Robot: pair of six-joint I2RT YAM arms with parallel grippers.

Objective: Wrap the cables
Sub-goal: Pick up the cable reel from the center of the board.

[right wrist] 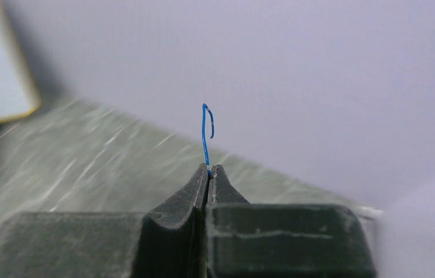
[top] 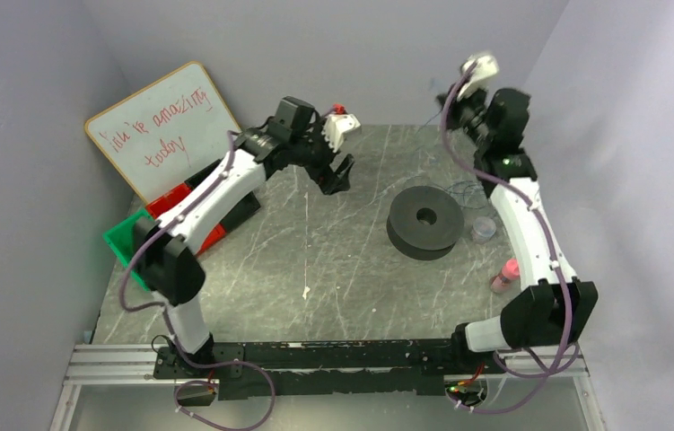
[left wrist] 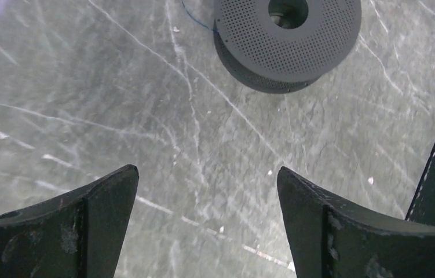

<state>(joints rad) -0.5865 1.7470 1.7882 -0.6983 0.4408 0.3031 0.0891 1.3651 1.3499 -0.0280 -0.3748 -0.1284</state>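
Observation:
The cables are a very thin blue wire. Its hooked end (right wrist: 206, 130) sticks up from my right gripper (right wrist: 209, 169), which is shut on it and raised near the back wall. In the top view this gripper (top: 451, 94) hangs high at the back right, and loose blue loops (top: 468, 191) lie on the table behind a dark grey spool (top: 424, 221). My left gripper (left wrist: 208, 174) is open above bare table with nothing between its fingers, to the left of the spool (left wrist: 287, 35). A short blue strand (left wrist: 194, 20) runs off the spool's edge.
A whiteboard (top: 162, 126) leans at the back left, with a red bin (top: 171, 202) and a green bin (top: 122, 238) below it. A small clear container (top: 482, 229) and a pink bottle (top: 505, 274) stand right of the spool. The arms' mounting rail (top: 315, 359) lines the near edge.

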